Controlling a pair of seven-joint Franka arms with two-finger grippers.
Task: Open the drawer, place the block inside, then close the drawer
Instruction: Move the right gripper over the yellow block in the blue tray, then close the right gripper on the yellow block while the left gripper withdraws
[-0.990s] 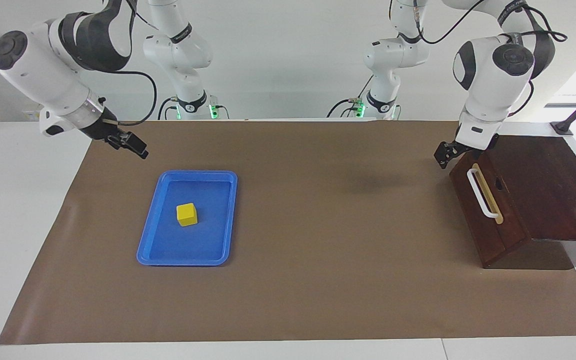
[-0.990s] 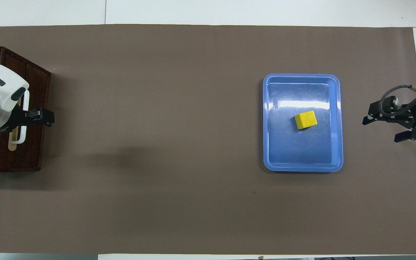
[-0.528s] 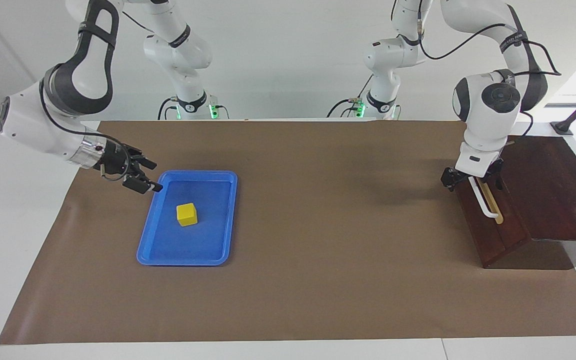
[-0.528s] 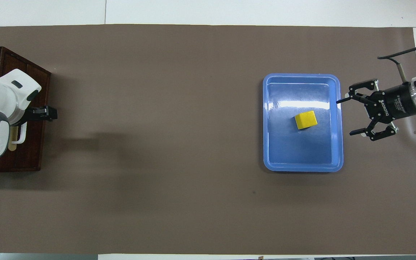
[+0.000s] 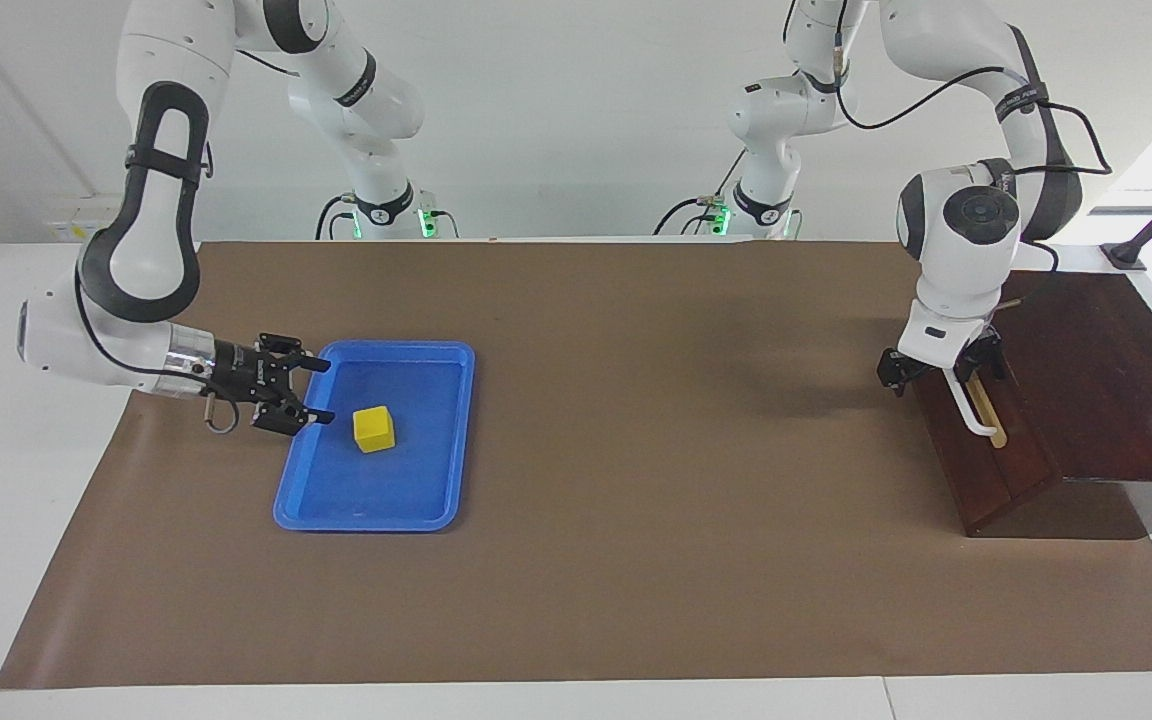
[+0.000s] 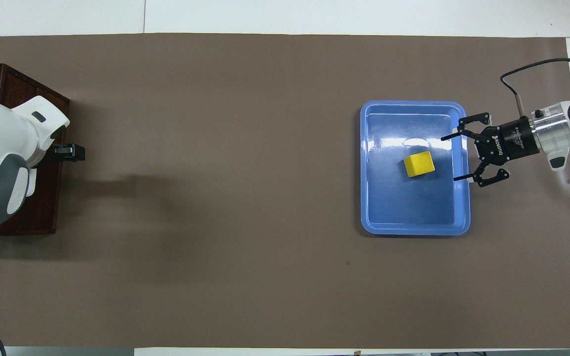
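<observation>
Two arms work at once, each at its own end of the bench. From the facing view, the right gripper (image 5: 319, 392) is tilted downward well above the rim of the blue tray (image 5: 460, 430), spread wide, holding nothing, pointed at the block (image 5: 374, 428), which sits in the tray toward the right arm's end of the bench and is just clear of the fingertips. At the left arm's end, the left gripper (image 5: 898, 372) hangs in front of the drawer (image 5: 1021, 460), close to the upper end of its white handle (image 5: 972, 410); whether it has hold of the bar I cannot tell, and the drawer looks closed. From the overhead view, the block (image 6: 419, 164) lies between the lines of the right gripper (image 6: 455, 158)'s two open fingers (image 6: 463, 176) but short of them, with the tray (image 6: 413, 228) rim under the fingers, behind the tips. The left gripper (image 6: 71, 152) shows only as a dark tip past the drawer (image 6: 42, 217) front, the arm's white body hiding the handle. Opening the drawer seems the step in hand, with the pick prepared alongside. Next, the left gripper likely needs a firm hold on the bar and a straight pull out from the box, while the right one needs a short advance downward and a squeeze.
</observation>
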